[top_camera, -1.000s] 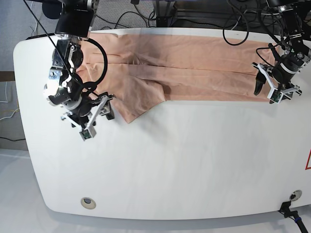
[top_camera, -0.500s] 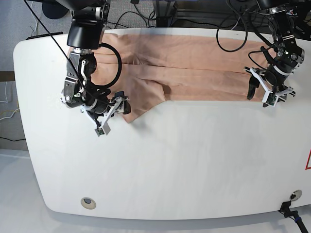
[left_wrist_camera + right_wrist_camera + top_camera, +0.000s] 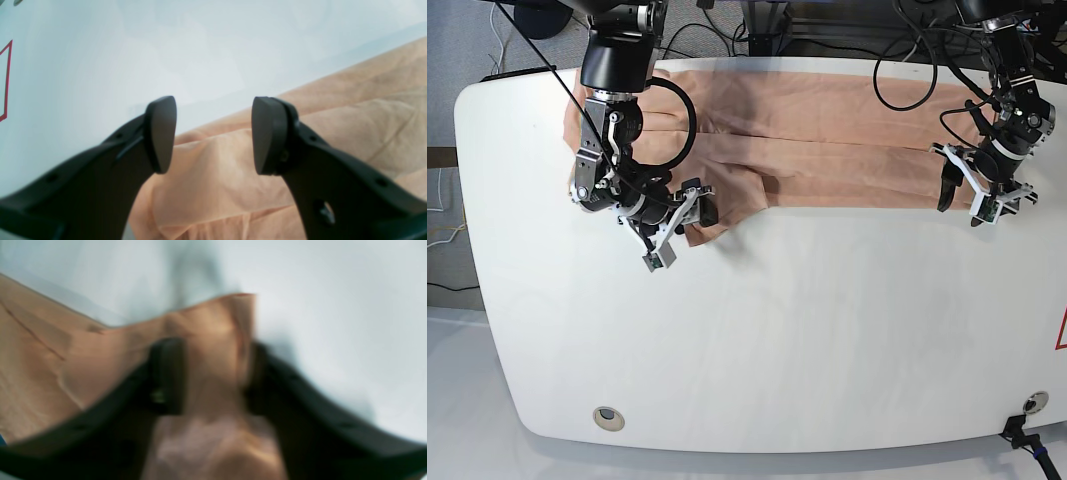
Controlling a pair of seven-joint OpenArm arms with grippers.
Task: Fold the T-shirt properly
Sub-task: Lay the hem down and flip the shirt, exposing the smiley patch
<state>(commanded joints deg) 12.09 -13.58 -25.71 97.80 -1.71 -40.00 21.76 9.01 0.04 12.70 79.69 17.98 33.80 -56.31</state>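
A: How should this pick-up go?

B: The sleeve end only. The right tool straddles the sleeve tip of the T-shirt, pink cloth between its parted fingers; that view is blurred, so whether they pinch yet I cannot tell. I would seat it deeper before closing, so it catches every layer and not just the flap.

A: And the left tool?

B: Spread wide, nothing held, with the shirt's near corner under the gap and bare surface just beyond its tips. It should wait over that layered edge.

A: Which way does the shirt lie?

B: Its long axis runs from one tool to the other, along the surface's far edge; the sleeve end sits at the right tool.
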